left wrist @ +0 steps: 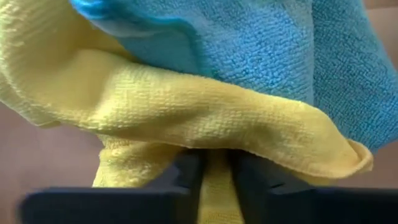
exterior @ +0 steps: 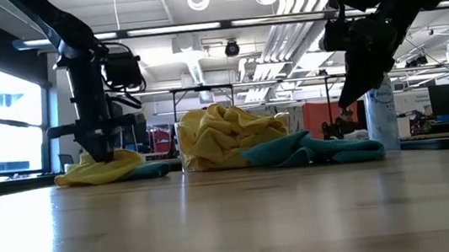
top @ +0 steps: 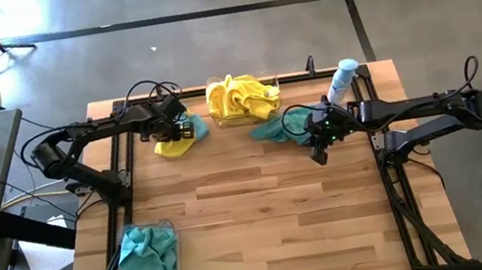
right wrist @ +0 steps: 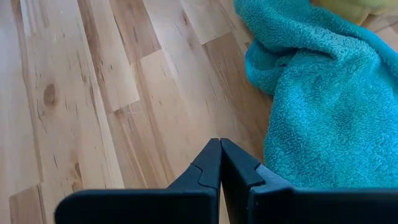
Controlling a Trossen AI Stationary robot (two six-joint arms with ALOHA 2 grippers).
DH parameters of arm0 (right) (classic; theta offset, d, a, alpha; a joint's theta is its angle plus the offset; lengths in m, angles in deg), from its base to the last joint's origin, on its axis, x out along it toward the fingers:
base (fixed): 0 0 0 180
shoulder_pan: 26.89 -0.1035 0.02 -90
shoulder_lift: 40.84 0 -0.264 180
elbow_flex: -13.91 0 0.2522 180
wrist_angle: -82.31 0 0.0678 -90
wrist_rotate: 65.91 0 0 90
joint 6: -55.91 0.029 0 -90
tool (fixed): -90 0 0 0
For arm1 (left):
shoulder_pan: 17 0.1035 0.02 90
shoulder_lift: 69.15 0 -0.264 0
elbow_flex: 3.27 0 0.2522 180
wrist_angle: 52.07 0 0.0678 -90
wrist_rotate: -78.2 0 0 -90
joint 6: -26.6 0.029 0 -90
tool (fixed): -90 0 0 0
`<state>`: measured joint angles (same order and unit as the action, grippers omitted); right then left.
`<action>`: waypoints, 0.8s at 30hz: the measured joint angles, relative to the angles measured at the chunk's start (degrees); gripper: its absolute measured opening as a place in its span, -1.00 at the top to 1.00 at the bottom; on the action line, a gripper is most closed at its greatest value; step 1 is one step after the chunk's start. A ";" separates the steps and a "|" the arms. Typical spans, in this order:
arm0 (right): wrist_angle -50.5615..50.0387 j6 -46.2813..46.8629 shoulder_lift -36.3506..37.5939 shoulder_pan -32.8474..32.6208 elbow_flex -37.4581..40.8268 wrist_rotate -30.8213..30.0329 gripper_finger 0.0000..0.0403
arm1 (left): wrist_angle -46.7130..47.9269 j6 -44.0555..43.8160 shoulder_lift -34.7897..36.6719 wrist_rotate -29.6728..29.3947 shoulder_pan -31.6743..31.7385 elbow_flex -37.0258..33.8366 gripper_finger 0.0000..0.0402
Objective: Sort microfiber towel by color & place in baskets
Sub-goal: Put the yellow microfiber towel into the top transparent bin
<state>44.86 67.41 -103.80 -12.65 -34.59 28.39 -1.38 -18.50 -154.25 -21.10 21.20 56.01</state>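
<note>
Yellow towel [top: 172, 146] lay at the table's far left with a teal towel [top: 195, 129] touching it; left gripper [left wrist: 214, 180] was pinched on the yellow one. Far basket [top: 242, 99] held yellow cloths, near-left basket [top: 150, 269] teal. Right gripper [right wrist: 220, 163] was closed, empty, beside a loose teal towel [right wrist: 323, 99].

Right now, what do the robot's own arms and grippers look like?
Both arms are dark, slim and jointed, with black cables looping along them. The left gripper ends in two flat black fingers. The right gripper has matching black fingers tapering to a point, and small green lights glow near its wrist.
</note>
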 joint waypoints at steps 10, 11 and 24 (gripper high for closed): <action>0.01 0.22 -0.02 0.00 0.00 0.00 1.00 | 1.14 0.78 5.20 5.26 -1.38 0.00 0.99; 0.02 0.24 -0.02 0.00 0.00 0.00 1.00 | 1.14 0.37 6.85 5.30 -1.82 0.00 0.99; 1.97 -1.51 -0.02 0.02 0.00 -0.06 1.00 | 1.46 -2.72 32.65 3.70 -6.02 0.00 1.00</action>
<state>46.83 65.91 -103.82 -12.62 -34.59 28.33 0.08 -21.23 -121.60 -17.41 15.18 56.01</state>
